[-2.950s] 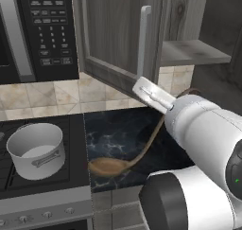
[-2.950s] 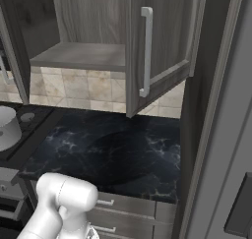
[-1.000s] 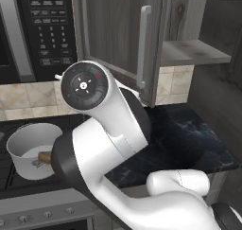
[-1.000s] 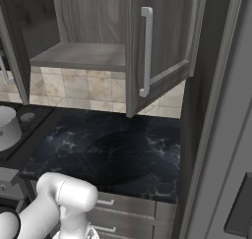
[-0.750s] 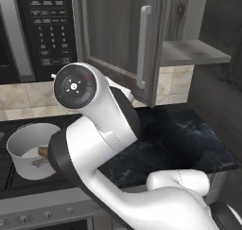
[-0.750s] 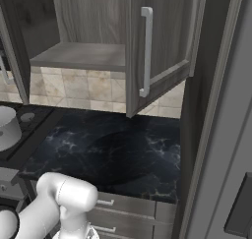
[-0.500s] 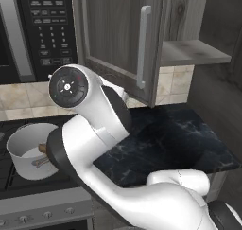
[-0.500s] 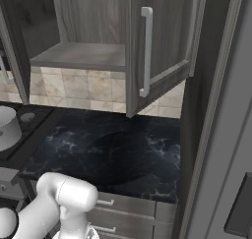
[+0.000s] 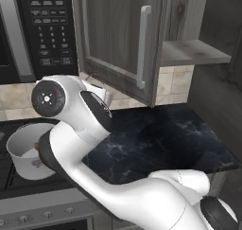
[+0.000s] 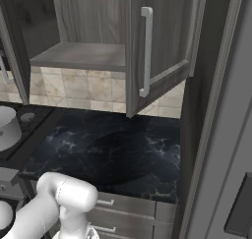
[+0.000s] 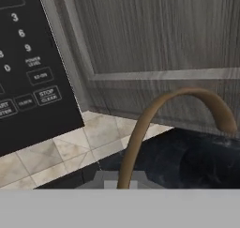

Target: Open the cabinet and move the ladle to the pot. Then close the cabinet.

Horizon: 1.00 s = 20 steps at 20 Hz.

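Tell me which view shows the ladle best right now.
The hand view: the ladle's brown handle rises from the bottom edge and ends in its curved hook. In the left base view a brownish bit sits at the pot beside the arm, too small to identify.

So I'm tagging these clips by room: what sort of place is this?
A kitchen, rendered: a black microwave beside an open wall cabinet, a pot on the stove, and a dark marble counter.

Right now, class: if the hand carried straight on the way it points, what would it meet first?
Most likely the open cabinet door: the hand view looks past the ladle handle straight at that wood panel, with the microwave off to one side. Depth is unclear.
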### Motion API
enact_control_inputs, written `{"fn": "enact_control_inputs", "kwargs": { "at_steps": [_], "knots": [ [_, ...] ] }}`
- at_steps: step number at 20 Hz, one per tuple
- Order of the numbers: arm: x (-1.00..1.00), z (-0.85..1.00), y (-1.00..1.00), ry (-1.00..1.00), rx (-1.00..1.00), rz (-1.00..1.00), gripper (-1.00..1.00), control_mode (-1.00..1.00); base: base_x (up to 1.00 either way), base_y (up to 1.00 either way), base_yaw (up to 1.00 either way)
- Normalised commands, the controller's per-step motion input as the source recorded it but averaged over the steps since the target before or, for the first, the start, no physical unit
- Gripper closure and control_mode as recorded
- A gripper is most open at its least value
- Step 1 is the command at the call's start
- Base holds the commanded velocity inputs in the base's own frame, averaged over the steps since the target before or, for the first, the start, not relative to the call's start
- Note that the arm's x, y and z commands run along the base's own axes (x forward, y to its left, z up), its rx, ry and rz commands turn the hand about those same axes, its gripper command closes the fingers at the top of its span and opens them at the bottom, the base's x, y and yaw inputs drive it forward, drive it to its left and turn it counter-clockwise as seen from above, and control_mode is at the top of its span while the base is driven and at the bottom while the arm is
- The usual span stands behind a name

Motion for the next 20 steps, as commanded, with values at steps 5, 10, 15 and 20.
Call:
{"fn": "enact_control_inputs", "kwargs": {
  "at_steps": [5,10,15,20],
  "knots": [
    [0.30,-0.04,0.21,0.00,-0.04,0.00,1.00,-1.00,0.00,0.00,0.00],
    [0.28,-0.07,0.18,0.00,-0.05,0.00,1.00,-1.00,0.00,0.00,0.00],
    [0.18,-0.11,0.13,0.00,-0.06,0.00,1.00,-1.00,0.00,0.00,0.00],
    [0.10,-0.17,0.11,0.00,-0.05,0.00,1.00,-1.00,0.00,0.00,0.00]
  ]
}}
